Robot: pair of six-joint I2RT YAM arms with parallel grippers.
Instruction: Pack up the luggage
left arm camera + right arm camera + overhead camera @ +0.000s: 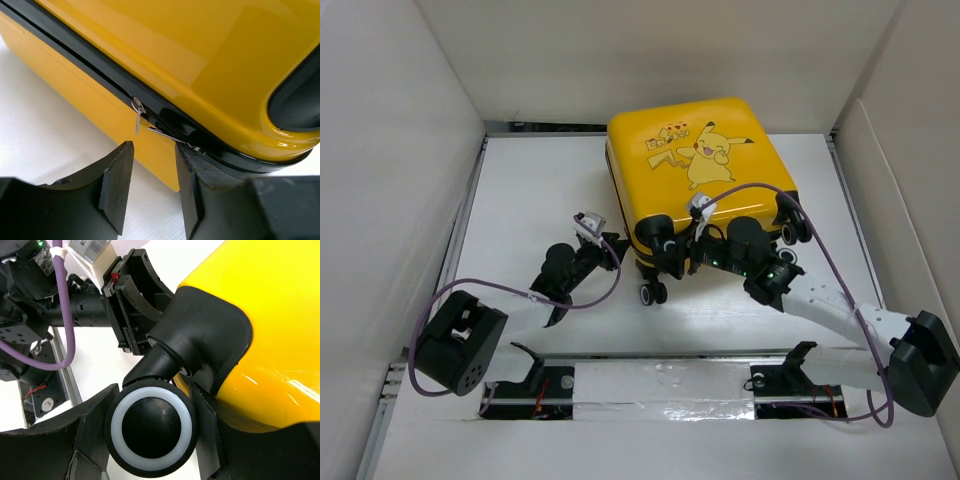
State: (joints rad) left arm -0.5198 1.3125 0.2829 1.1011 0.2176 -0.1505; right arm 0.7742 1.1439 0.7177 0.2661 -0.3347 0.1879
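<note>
The luggage [700, 160] lies flat and closed on the white table, Pikachu face up, wheels toward the arms. My left gripper [617, 247] is at its front left corner. In the left wrist view the luggage [200, 55] shows its black zipper seam with two silver zipper pulls [137, 114]. The left gripper [152, 152] stands open just below them, one fingertip [192, 157] against the seam and nothing between the jaws. My right gripper [688, 255] is at the front edge. In the right wrist view this gripper [150, 425] is shut on a black wheel [150, 427] with a white ring.
White walls [400, 150] close in the table on the left, back and right. A metal rail [660, 385] with the arm bases runs along the near edge. A purple cable [840, 290] loops over the right arm. The left arm's wrist [75, 315] shows beyond the held wheel.
</note>
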